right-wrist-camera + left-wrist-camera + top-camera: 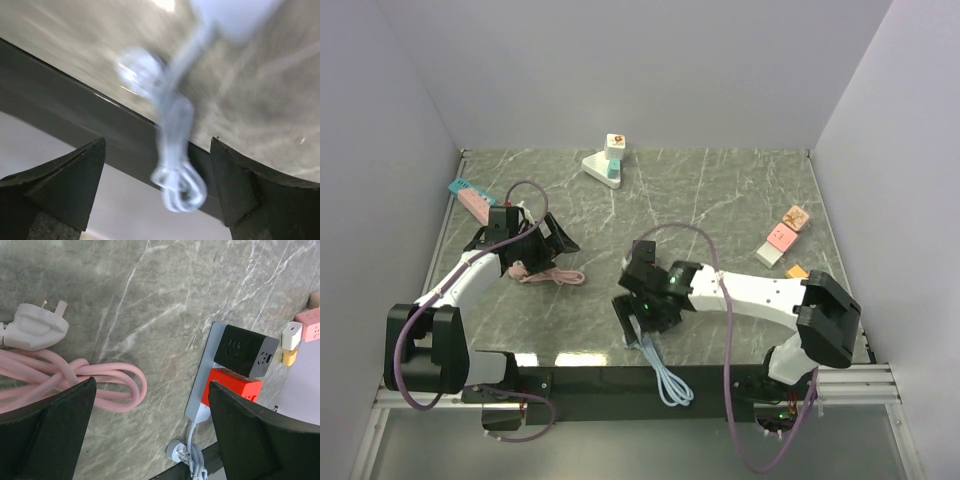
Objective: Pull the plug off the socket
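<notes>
A grey strip (199, 390) is pictured lying near the front edge of the marble bench (150, 300). A black block (245, 352) and a red block (230, 387) are seated on it side by side and touching. Which of the two is the plug cannot be told. A white cord (192, 455) is led from the strip's near end over the bench edge, where it hangs in a tied bundle.

The right fingers (65, 185) are held apart above that bundle with nothing gripped between them, though the wrist view is badly blurred. From overhead, the strip is largely hidden beneath the right arm (750, 290).

The left fingers (55, 430) are likewise spread wide and empty, well apart from the strip. Below them a pink cord (100, 385) is coiled on the bench. Its white plug (37, 327) lies loose, with its prongs bared.

A white wedge-shaped socket (603, 168) is seen by the far wall. A pink bar (472, 202) lies at the left edge and a few small cubes (782, 238) at the right.
</notes>
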Robot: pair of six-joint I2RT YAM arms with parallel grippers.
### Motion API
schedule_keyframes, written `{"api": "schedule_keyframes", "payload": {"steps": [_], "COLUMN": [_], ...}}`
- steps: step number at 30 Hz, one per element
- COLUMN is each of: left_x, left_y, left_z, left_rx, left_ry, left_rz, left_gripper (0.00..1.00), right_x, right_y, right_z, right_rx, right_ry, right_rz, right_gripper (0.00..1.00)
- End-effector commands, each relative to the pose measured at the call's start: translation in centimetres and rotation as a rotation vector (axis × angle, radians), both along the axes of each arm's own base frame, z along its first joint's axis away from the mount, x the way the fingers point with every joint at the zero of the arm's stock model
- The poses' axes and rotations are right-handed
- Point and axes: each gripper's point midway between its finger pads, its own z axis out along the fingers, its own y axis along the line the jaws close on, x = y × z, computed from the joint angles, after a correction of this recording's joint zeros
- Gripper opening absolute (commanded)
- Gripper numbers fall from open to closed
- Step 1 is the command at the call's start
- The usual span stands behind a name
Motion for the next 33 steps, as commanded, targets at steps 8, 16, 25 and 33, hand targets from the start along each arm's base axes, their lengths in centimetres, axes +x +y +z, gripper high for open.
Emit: {"api": "schedule_keyframes", "payload": {"steps": [8,16,25,33], "left_x": [1.1,1.0,0.2,-0.3], "left_y": [0.1,-0.1,0.2,0.1], "left_z": [2.2,1.9,1.6,0.7], "left_rx": [0.008,-0.008,0.003,-0.001], "left_ry": [-0.087,-0.071,-0.072,-0.056], "left_rz": [0.006,0.007,0.017,0.011], "left_gripper": [0.99,1.00,0.99,0.99], "right_x": [17.7,23.7,23.1,22.8], "right_y": [-0.2,-0.2,0.2,0.9], "right_z": [10.6,7.4,2.1,0.1], "right_rx": [0.020,-0.075,-0.116,-0.087], "right_ry": [-0.353,-0.327,-0.228,-0.188], "right_rz": [-0.409,-0.506,-0.527,-0.506], "right_gripper": [0.95,0.95,0.95,0.45]}}
